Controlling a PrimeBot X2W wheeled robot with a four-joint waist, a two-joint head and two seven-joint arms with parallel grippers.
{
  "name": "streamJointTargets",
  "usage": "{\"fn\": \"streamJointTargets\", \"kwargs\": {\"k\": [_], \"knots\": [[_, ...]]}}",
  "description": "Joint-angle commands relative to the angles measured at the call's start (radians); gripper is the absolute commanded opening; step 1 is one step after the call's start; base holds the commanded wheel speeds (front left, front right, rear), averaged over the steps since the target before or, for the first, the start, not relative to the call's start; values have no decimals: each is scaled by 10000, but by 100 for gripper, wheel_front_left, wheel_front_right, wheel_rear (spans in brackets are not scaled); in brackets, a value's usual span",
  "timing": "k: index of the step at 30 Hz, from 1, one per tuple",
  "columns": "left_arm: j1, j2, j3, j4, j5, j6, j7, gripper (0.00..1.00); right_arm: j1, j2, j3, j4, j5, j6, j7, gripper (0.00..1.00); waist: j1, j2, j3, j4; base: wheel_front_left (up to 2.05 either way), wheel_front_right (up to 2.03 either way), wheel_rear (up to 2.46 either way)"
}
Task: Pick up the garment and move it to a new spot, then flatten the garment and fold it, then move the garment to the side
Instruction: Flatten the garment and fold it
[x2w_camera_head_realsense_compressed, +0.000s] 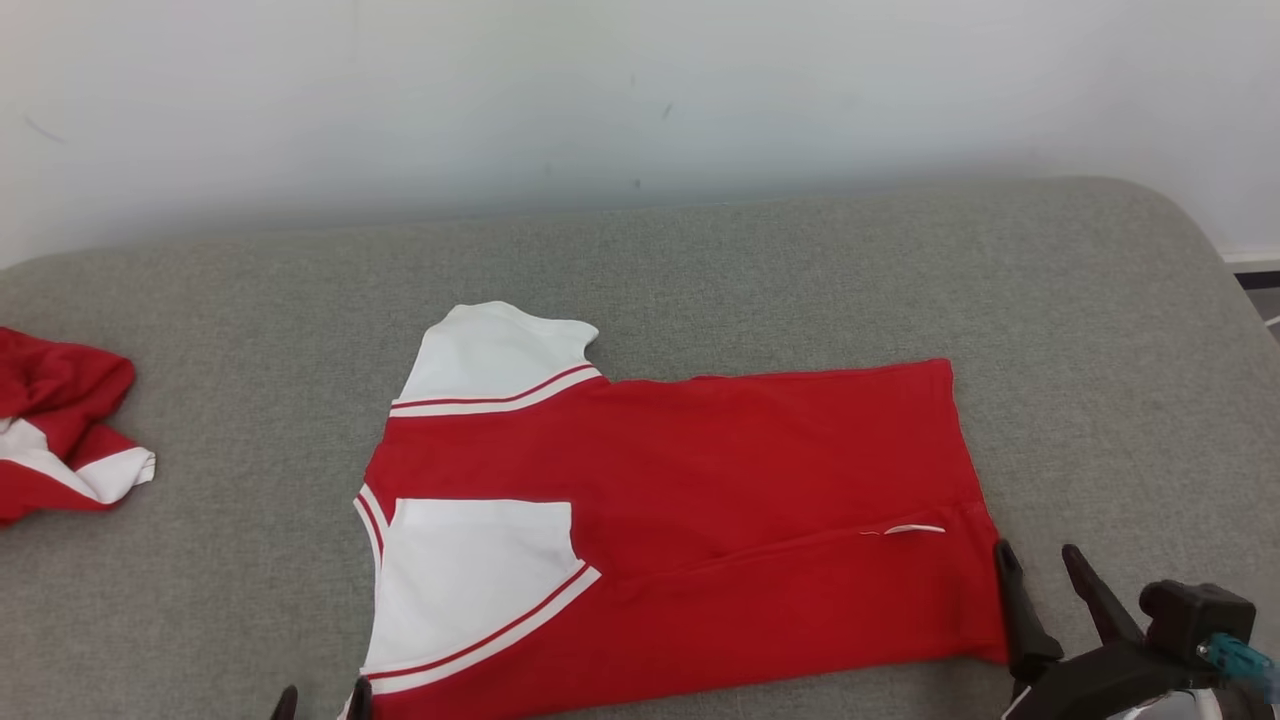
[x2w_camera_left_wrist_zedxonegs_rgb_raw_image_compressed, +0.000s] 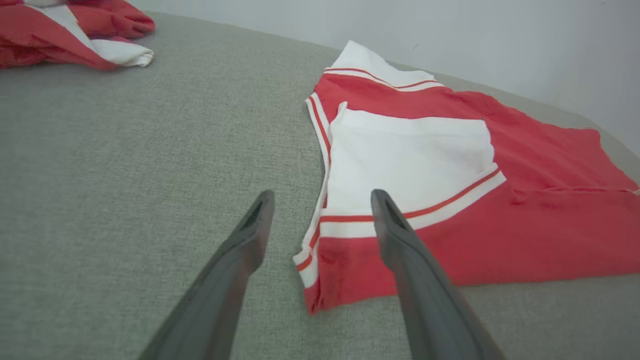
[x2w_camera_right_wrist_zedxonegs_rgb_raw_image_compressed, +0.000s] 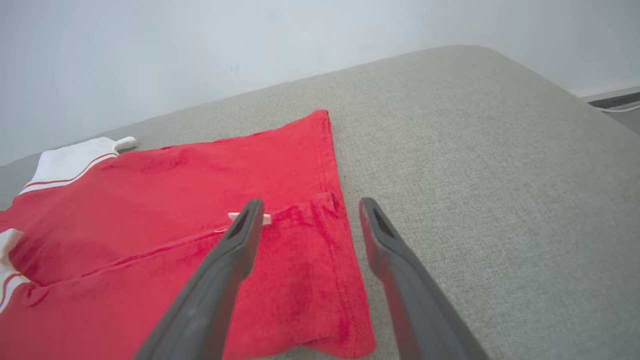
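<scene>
Head view: garment (x2w_camera_head_realsense_compressed: 700, 480) between left hand (x2w_camera_head_realsense_compressed: 322, 702), right hand (x2w_camera_head_realsense_compressed: 1037, 553), both splayed.

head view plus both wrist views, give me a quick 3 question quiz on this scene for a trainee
1. True or false: the right gripper is shut on the red shirt with white sleeves.
2. Where does the crumpled red and white garment lie on the grey fabric surface?
A) to the robot's left of the flat shirt
B) on top of the flat shirt
C) to the robot's right of the flat shirt
3. Fill in: the left gripper is at the shirt's ____ end (sleeve or hem).

Key: 1 false, its fingers stand apart; 2 A; 3 sleeve.
</scene>
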Motion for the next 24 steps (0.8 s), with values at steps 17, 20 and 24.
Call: {"fn": "streamJointTargets", "kwargs": {"k": [17, 20, 24], "knots": [[489, -487, 1712, -1565, 2009, 334, -86, 100, -60, 278, 850, -348, -1247, -6, -1621, 100, 0, 0, -302, 400, 0, 0, 0], [222, -362, 1718, -1471, 2108, 148, -87, 100, -91, 291, 848, -356, -1275, -6, -1543, 100, 0, 0, -221, 381, 0, 0, 0], [-530, -93, 1652, -1322, 2000, -199, 199, 100, -340, 334, 945, -384, -1265, -6, -1517, 100, 0, 0, 6, 254, 0, 0, 0]]}}
